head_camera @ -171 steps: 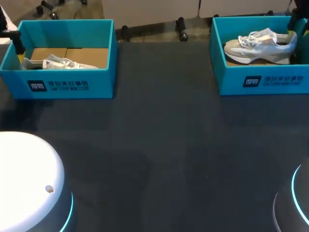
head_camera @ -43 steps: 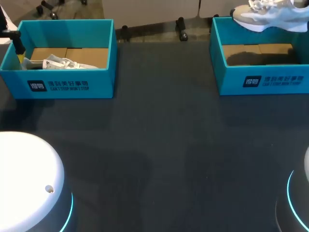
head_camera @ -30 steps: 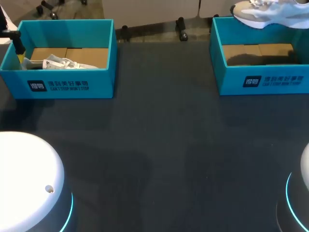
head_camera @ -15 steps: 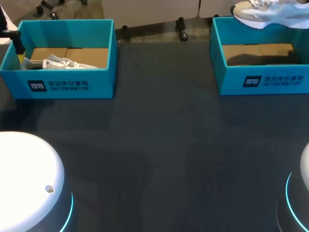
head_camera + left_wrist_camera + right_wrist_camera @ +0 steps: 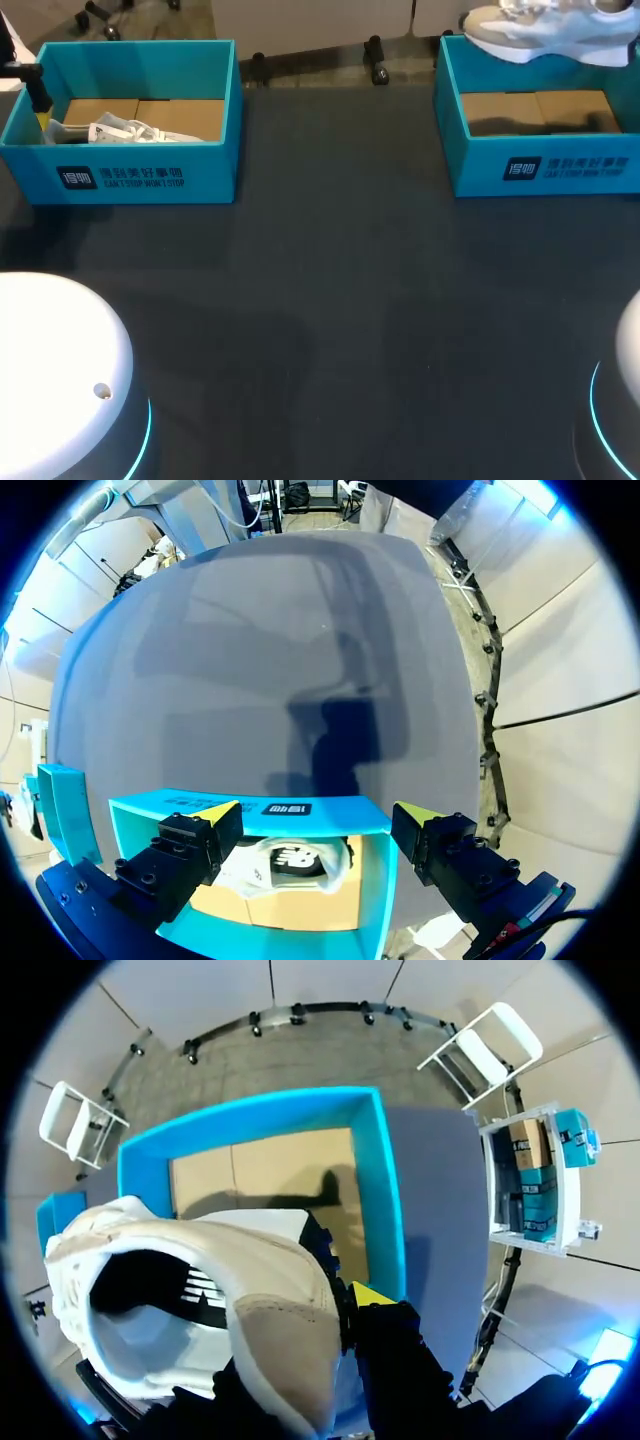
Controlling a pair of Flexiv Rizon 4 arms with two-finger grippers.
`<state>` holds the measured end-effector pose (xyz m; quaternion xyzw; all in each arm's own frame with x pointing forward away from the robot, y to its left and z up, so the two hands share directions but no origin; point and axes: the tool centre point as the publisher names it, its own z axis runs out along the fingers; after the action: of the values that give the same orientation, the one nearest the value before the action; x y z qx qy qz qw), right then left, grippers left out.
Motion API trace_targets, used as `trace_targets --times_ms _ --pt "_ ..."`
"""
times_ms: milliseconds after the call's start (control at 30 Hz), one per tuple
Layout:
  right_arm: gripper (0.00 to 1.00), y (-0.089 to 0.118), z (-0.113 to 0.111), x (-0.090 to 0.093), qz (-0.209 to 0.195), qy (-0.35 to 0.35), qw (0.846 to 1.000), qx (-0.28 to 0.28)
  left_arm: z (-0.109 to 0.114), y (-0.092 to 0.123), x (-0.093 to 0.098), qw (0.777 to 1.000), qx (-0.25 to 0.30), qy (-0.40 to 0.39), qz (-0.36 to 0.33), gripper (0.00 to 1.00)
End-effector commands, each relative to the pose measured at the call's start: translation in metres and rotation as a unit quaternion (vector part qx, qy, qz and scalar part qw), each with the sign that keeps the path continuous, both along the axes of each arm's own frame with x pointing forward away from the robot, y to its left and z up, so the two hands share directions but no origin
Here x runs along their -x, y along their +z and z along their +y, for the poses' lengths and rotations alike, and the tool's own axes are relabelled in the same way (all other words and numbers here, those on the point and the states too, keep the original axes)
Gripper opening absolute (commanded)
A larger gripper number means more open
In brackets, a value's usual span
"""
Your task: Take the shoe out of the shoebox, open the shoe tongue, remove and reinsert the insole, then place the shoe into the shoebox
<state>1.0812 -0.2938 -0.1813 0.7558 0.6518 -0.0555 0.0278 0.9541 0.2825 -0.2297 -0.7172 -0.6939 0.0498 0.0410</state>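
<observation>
Teal cardboard marks both far corners of the dark tabletop. Above the right shoebox, at the far right corner, the white and grey shoe hangs in the air clear of the rim, its toe pointing toward the tabletop's left edge. The right gripper is clamped on the shoe's heel, with one yellow tip outside the heel and the other finger hidden by the shoe. The left shoebox sits at the far left corner with a second shoe lying inside. The left gripper hovers over that box, fingers spread wide, holding nothing.
</observation>
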Motion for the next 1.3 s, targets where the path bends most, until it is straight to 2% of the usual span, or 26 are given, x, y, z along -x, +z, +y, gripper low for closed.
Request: trace_targets --times_ms 33,433,867,1300 --pt "0.00 0.011 0.021 0.027 -0.019 -0.001 1.000 0.016 0.000 0.000 0.001 1.000 0.000 0.000 -0.001 1.00" --pt "0.00 0.010 0.076 0.063 -0.031 -0.007 0.999 0.022 0.000 0.000 0.001 1.000 0.000 0.000 -0.001 1.00" --pt "0.00 -0.005 0.140 0.109 -0.030 0.018 0.999 0.027 0.000 0.000 0.001 1.000 0.000 0.000 -0.001 1.00" --pt "0.00 -0.014 0.189 0.158 -0.066 0.031 0.996 0.054 0.000 0.000 0.001 1.000 0.000 0.000 -0.001 1.00"
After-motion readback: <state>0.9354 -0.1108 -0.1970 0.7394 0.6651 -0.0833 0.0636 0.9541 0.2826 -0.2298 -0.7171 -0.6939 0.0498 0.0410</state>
